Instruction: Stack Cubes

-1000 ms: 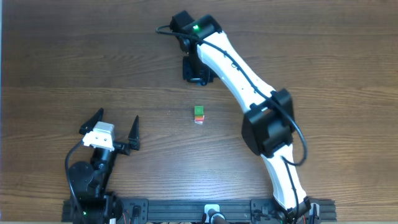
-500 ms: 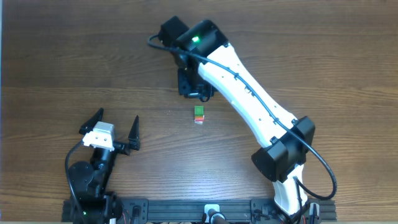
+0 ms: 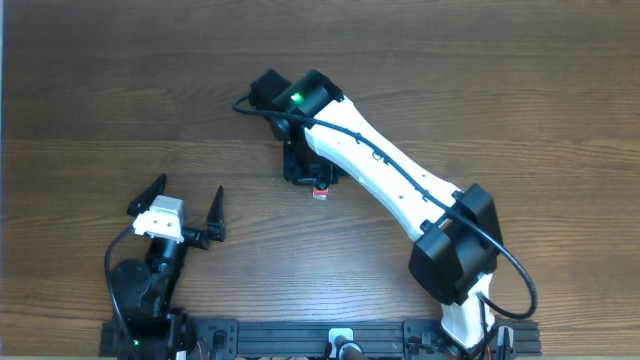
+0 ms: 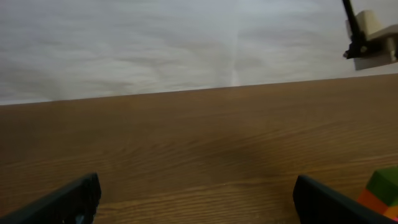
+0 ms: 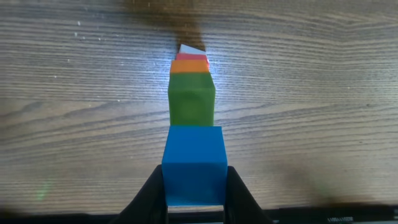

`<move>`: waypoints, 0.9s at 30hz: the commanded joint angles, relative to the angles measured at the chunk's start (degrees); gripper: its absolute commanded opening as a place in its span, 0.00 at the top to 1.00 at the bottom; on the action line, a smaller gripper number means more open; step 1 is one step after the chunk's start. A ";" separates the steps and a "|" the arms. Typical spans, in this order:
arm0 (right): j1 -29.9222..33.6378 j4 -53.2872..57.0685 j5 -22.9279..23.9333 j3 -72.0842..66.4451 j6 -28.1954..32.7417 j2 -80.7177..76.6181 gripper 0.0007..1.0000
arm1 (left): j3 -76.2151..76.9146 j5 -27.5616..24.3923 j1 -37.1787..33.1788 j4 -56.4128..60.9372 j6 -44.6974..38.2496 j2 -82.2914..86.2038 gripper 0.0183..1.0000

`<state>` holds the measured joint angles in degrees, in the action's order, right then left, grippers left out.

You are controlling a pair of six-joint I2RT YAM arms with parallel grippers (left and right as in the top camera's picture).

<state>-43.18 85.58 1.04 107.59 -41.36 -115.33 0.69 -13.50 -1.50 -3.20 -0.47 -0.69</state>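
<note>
Your right gripper (image 5: 194, 194) is clamped on the blue cube (image 5: 194, 163), one finger on each side face. The wrist view looks down past that cube onto a stack. The green cube (image 5: 191, 99) is on top, the orange cube (image 5: 189, 65) under it, then a red cube (image 5: 191, 56) and a white piece (image 5: 191, 49) at the foot. The blue cube lines up with the green one, but from this angle you cannot tell whether the two touch or are a little apart.

In the top view the right gripper (image 3: 310, 165) sits near the middle of the table (image 3: 100, 100). The foot of the stack (image 3: 320, 192) peeks out just beside it at 5 o'clock. The right arm (image 3: 400, 185) runs back from there toward its base at 5 o'clock.

Your left gripper (image 3: 190, 186) rests well apart from the stack, at about 8 o'clock from it, with its fingers spread wide and nothing between them. Its wrist view catches the green and orange cubes at the frame's edge, just beyond one finger (image 4: 323, 202).
</note>
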 commanded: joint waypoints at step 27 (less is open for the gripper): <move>1.99 -6.62 0.09 -4.48 -1.05 2.51 0.99 | -0.37 0.04 0.26 0.07 -0.81 0.31 0.00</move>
<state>-41.65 79.72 1.04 103.90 -41.87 -114.37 0.69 -13.50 -1.50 -3.20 -0.47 -0.69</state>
